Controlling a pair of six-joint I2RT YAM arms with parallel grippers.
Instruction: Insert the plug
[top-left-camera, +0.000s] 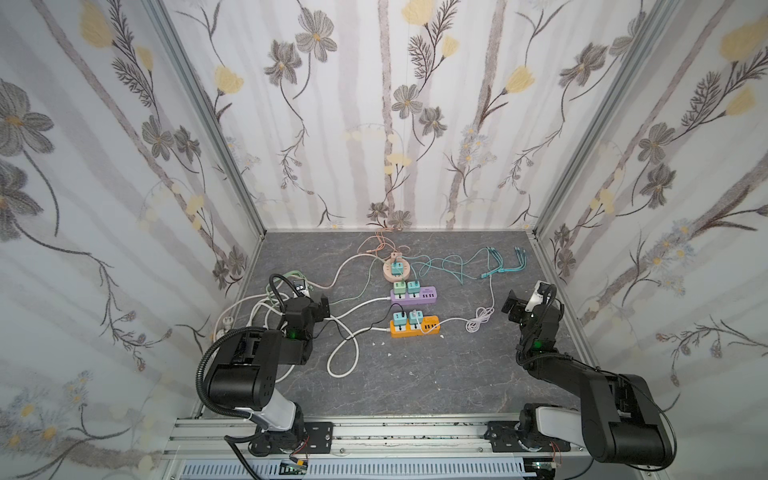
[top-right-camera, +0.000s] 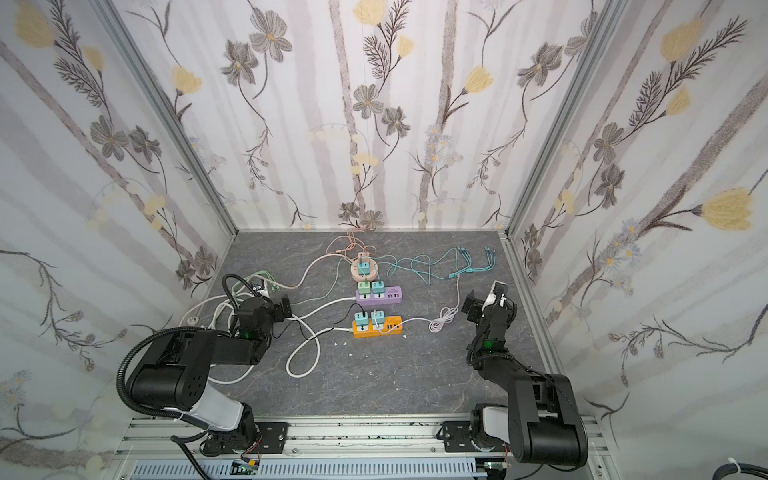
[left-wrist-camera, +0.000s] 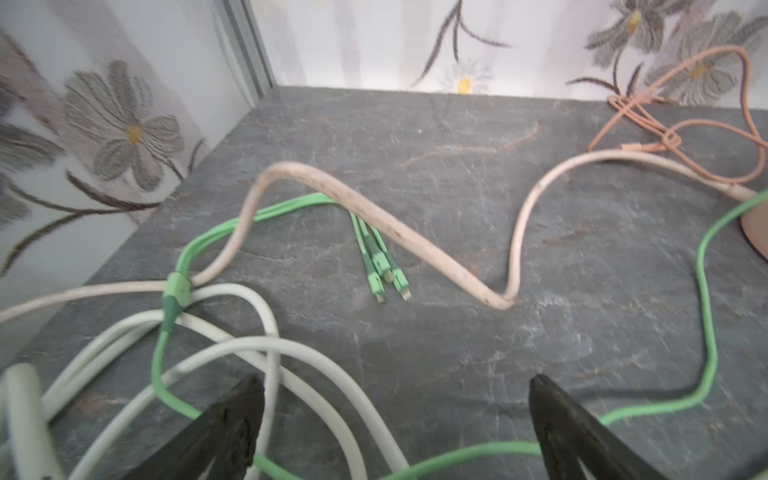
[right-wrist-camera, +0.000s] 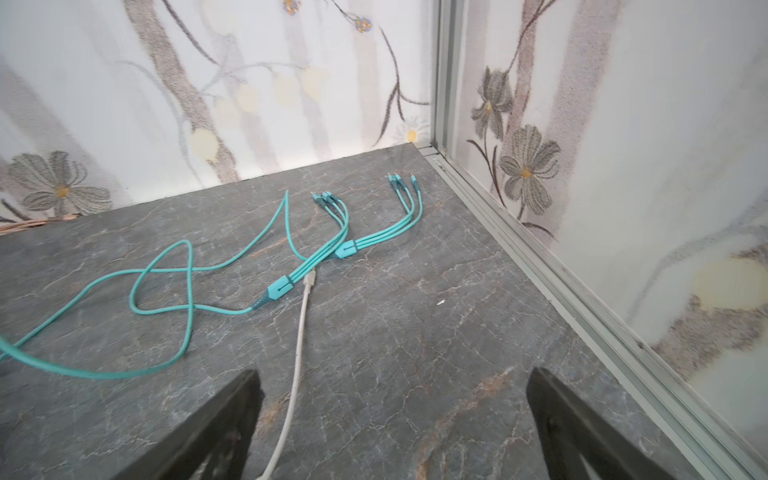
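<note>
A dark grey marbled surface (top-left-camera: 436, 382) lies inside a booth lined with flowered wallpaper (top-left-camera: 353, 104). Near its middle, three socket blocks sit one behind another, running toward the back wall. An orange rectangular power strip (top-left-camera: 428, 328) is nearest the arms, a purple rectangular power strip (top-left-camera: 422, 296) lies behind it, and a round pale pink socket hub (top-left-camera: 387, 272) is farthest back. Small teal and mint cube plugs (top-left-camera: 399, 320) stand pushed into all three, two on each strip and one on the hub. The left pincer (left-wrist-camera: 395, 380) hangs at the left side of the surface, well apart from the strips, with its jaws spread wide. Below it lies a tangle of thick white cords (left-wrist-camera: 257, 345). Just beyond, a bright green cable (left-wrist-camera: 176, 286) ending in three small connectors is crossed by a grubby pinkish cord (left-wrist-camera: 399, 230). The right pincer (right-wrist-camera: 394, 374) hangs near the right wall, its jaws likewise wide apart. Ahead of it, two teal three-headed charging cables (right-wrist-camera: 279, 289) sprawl toward the back corner. A thin white cable (right-wrist-camera: 301, 332) runs along the surface beneath its jaws and ends just beside one teal splitter.
</note>
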